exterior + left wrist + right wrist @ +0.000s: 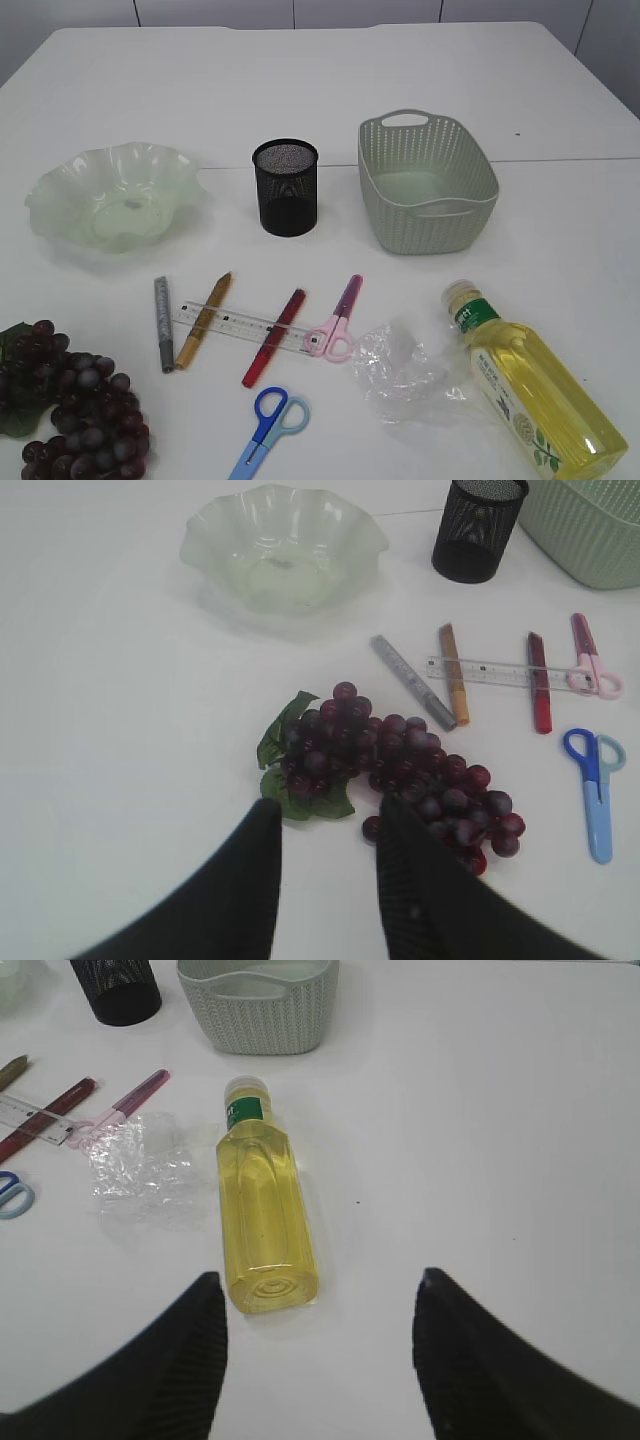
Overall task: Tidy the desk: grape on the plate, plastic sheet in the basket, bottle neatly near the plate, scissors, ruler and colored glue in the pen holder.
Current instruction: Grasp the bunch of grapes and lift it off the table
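Zero items were placed: basket (428,190), plate (110,195) and pen holder (286,187) sat empty, while bottle (530,385), grape (400,770), plastic sheet (400,370), ruler (240,325), both scissors and glue sticks lay on the table (560,120). Left gripper (325,865) hung partly open, empty, just short of the grape; right gripper (320,1345) stood wide and empty near the bottle's base.
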You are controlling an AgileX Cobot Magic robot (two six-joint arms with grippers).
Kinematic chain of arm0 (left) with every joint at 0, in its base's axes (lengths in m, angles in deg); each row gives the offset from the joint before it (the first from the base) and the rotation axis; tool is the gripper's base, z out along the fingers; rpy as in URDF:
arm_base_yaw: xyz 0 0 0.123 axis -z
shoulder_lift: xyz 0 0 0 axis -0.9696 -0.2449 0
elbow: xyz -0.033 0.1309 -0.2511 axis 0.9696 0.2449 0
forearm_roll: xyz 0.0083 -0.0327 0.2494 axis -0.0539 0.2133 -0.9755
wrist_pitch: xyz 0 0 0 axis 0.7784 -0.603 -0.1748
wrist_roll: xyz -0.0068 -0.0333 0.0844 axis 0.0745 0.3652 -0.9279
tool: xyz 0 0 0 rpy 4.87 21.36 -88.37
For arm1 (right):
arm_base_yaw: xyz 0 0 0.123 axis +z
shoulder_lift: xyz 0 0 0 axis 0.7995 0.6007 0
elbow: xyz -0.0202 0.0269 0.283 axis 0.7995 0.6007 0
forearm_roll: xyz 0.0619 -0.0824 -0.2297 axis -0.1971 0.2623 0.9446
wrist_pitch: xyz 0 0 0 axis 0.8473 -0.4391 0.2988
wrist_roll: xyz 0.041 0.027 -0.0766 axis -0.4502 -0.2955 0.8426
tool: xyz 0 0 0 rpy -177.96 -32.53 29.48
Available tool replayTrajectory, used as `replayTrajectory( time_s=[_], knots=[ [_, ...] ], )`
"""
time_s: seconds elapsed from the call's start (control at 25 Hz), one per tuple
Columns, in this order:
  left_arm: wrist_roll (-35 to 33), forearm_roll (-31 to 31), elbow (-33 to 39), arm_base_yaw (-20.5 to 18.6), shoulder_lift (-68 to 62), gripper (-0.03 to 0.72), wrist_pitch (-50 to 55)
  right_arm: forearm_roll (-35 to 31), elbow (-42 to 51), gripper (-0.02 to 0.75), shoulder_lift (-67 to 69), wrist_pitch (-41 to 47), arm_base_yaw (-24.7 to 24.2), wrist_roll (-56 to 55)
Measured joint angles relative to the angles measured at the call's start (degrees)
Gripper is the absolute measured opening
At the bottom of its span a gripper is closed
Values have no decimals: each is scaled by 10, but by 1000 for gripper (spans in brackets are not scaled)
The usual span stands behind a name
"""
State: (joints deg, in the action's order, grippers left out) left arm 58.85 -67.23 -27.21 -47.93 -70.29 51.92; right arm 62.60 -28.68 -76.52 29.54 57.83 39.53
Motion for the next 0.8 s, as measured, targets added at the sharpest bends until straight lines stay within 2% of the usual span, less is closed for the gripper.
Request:
replayTrajectory(
  time_s=[0.8],
  knots=[
    [0, 0, 0, 0, 0, 241, 0, -12, 0, 438, 0, 0, 0, -1]
  ],
)
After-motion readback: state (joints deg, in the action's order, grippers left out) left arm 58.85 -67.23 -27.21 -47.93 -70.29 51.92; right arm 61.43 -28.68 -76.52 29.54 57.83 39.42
